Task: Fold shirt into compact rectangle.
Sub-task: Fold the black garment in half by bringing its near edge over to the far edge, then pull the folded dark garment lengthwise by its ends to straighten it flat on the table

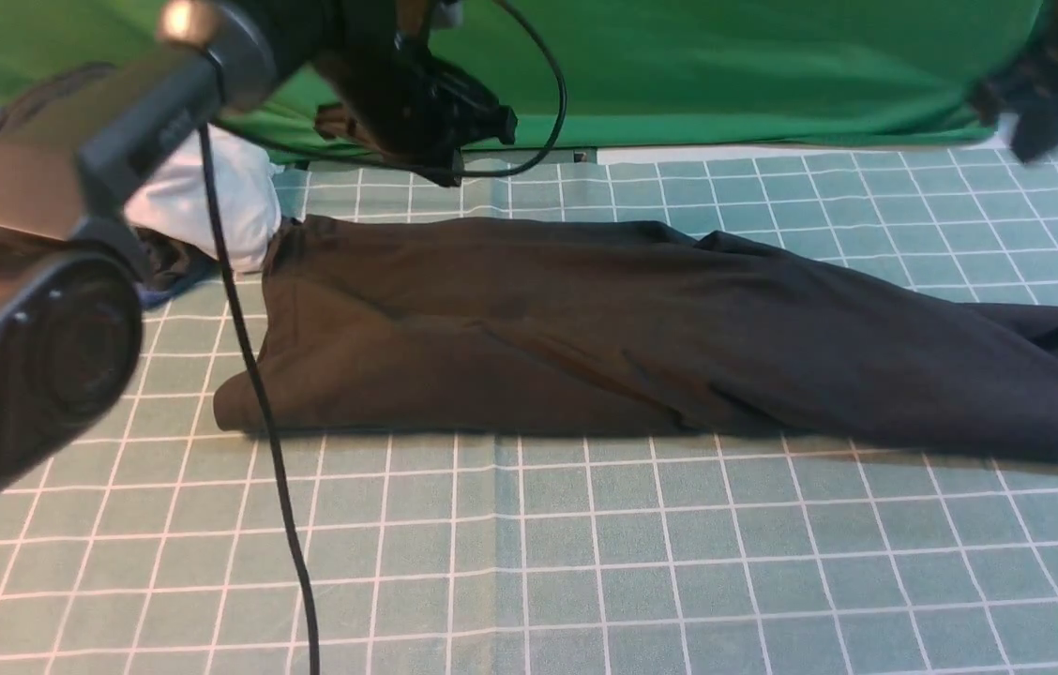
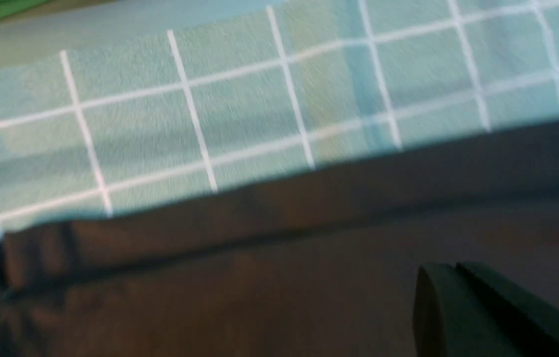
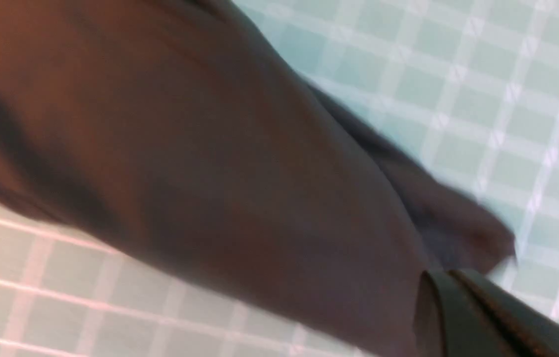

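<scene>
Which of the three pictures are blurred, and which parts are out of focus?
Front view: shirt sharp, close left arm out of focus. Left wrist view: slight motion blur on the grid mat. Right wrist view: heavy blur, shirt edges smeared.

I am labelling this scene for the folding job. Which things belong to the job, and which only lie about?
Job:
- black shirt, lying on the checked mat

Lying about:
- white cloth
- green sheet
- black cable
</scene>
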You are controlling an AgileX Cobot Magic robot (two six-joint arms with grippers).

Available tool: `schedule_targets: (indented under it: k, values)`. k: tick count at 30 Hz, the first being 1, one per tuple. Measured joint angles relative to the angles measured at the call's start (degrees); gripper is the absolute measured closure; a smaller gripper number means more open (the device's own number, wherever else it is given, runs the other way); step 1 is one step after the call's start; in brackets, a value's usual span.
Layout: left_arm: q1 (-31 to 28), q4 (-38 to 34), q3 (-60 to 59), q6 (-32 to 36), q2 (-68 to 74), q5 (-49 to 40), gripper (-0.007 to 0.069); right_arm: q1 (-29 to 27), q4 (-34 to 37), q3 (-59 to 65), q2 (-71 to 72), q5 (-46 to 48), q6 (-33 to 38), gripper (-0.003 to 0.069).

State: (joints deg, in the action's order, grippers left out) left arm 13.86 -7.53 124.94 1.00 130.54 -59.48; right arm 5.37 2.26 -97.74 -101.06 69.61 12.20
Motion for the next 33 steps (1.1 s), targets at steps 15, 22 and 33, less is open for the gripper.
schedule_targets:
  k: [15,22,33]
  values:
    - [3.27,-1.49,-11.31,4.02,-7.62,-9.74,0.0613,-9.07,8.82,4.10,-15.96,-8.18,7.45,0.0270]
    - [3.32,-0.33,-29.36,2.51,-12.25,-1.71,0.0613,-9.07,9.02,4.10,-20.61,-11.23,7.95,0.0267]
    - [3.32,2.88,-41.83,1.76,-14.08,5.94,0.0613,-9.01,9.59,4.10,-21.04,-12.06,8.02,0.0631]
